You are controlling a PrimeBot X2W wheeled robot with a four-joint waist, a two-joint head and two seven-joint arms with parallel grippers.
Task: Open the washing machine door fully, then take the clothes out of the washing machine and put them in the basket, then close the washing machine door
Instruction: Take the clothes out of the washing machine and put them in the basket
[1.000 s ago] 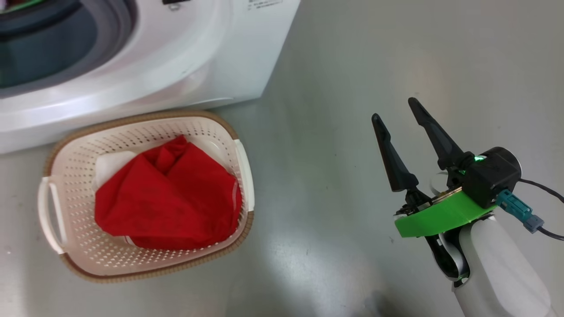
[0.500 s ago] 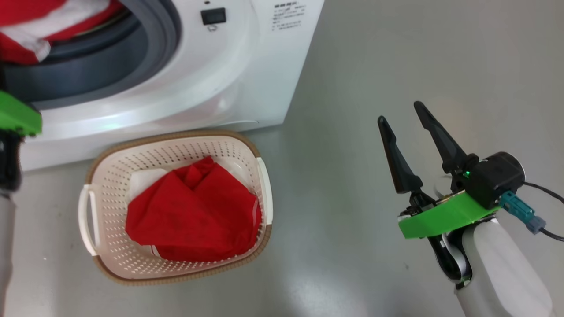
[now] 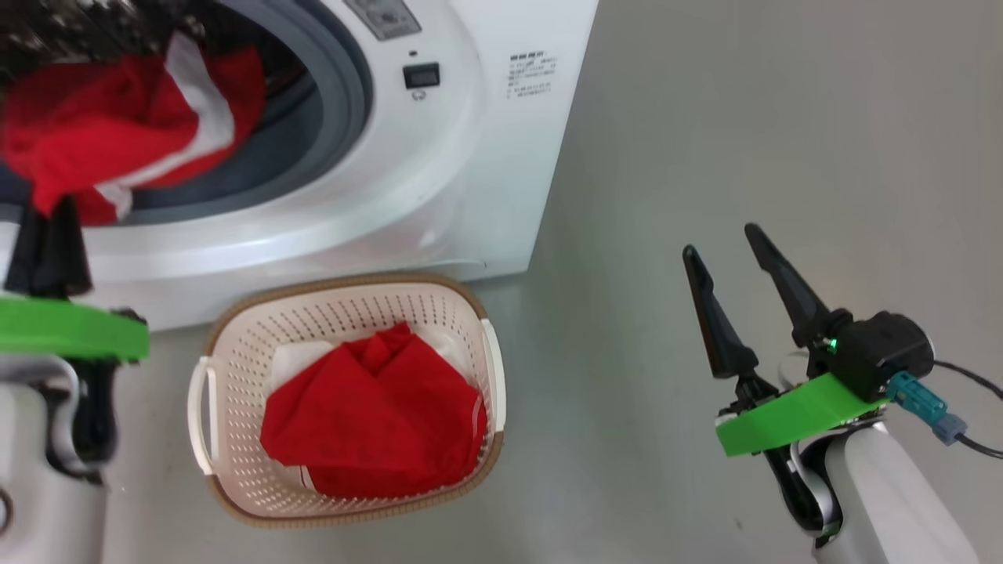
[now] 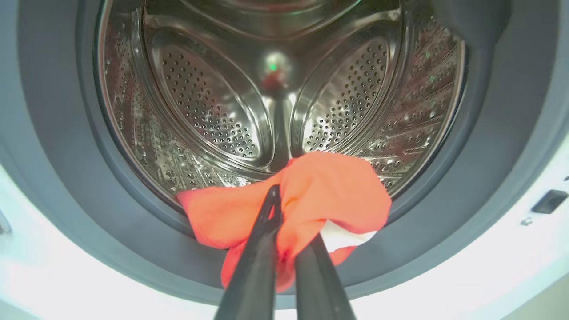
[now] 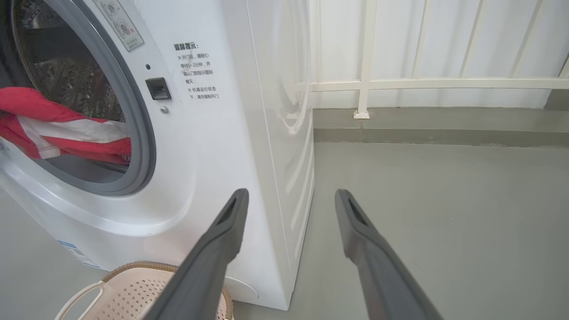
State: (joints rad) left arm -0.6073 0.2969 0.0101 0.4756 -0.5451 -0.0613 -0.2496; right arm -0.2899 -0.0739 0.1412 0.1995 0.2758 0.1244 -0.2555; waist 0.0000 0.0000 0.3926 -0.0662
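Observation:
The white washing machine (image 3: 470,157) stands open, its steel drum (image 4: 275,89) bare at the back. Its door is out of view. My left gripper (image 4: 286,213) is shut on a red garment with white trim (image 3: 117,133), which hangs over the grey rubber ring at the machine's mouth. More red clothes (image 3: 376,415) lie in the cream basket (image 3: 492,368) on the floor just in front of the machine. My right gripper (image 3: 722,240) hovers open and empty over the floor to the right of the basket, and its own view (image 5: 291,195) faces the machine's front corner.
Grey floor (image 3: 744,117) stretches to the right of the machine. A white railing (image 5: 364,80) on a low kerb runs behind it. A cable with a teal plug (image 3: 925,403) trails from my right wrist.
The head camera has shifted, bringing the machine's mouth into view. My left gripper, shut on the red garment, now shows at the opening. The right gripper stays open.

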